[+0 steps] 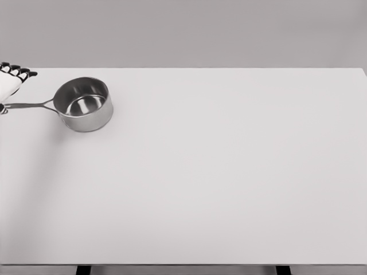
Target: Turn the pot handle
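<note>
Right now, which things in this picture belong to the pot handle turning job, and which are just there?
Part of the job:
pot, upright at the table's far left
pot handle, pointing left
left hand, at the picture's left edge beside the handle's tip

Just there:
table

Pot (pixel 84 104) far left on table (pixel 229 183); left hand (pixel 10 80) beside handle (pixel 26 105); elsewhere table open.
</note>
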You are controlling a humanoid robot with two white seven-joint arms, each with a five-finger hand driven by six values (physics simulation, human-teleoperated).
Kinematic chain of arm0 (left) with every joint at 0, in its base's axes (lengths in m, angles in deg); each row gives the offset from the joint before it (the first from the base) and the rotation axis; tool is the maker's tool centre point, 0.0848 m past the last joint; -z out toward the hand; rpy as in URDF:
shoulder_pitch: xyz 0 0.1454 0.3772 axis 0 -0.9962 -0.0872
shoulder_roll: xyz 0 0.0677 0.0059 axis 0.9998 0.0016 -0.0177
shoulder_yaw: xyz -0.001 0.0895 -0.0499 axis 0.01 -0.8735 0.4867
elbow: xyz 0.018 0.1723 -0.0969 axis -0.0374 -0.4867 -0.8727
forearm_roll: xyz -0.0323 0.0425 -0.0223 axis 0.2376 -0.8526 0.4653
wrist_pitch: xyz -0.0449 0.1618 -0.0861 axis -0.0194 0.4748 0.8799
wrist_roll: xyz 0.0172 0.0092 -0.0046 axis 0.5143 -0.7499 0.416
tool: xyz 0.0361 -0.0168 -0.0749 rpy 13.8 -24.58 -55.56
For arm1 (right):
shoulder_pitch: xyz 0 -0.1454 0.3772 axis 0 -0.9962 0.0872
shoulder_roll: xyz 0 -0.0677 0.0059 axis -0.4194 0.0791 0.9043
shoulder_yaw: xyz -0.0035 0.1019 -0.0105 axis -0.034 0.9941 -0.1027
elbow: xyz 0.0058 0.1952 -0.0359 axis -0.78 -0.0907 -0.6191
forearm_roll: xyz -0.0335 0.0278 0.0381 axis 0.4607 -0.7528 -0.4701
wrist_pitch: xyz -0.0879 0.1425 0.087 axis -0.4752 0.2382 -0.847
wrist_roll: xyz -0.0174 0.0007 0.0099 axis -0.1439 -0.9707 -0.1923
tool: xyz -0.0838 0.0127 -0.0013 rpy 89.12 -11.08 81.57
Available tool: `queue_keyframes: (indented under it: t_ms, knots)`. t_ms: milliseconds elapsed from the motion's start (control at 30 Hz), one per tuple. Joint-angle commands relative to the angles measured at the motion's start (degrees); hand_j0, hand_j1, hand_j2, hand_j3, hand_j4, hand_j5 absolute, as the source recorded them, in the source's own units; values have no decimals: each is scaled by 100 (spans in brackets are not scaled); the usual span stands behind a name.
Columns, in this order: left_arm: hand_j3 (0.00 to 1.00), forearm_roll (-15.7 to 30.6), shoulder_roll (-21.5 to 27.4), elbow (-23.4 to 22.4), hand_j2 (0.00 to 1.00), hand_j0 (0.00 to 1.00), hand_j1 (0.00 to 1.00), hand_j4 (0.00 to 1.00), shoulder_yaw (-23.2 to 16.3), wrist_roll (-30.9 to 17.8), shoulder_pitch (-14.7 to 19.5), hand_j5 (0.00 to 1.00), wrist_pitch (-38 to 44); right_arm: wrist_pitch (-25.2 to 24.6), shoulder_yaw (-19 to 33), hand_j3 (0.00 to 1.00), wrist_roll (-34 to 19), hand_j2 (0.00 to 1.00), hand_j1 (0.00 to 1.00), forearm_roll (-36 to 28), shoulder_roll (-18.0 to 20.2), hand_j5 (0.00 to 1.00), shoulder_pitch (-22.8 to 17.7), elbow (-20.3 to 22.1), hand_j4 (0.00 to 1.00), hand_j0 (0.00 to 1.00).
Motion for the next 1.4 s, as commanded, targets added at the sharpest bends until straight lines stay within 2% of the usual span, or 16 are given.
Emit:
queue_keyframes:
  t_ms: [0,700,900,1367]
  knots:
    - [100,-72,-38,-85,100,100,100,100,5,3,9,100,8,-1,1,100,0,100,100,3,1,100,0,0,100,100]
    - [100,-283,-90,-147,100,100,100,100,5,12,149,100,8,-1,1,100,0,100,100,3,1,100,0,0,100,100]
    - [100,-397,-222,-305,100,100,100,100,5,12,229,100,8,-1,1,100,-8,100,100,3,1,100,9,0,100,100]
    - [100,-415,-248,-358,100,100,100,100,5,12,273,100,8,-1,1,100,0,100,100,3,1,100,0,0,100,100]
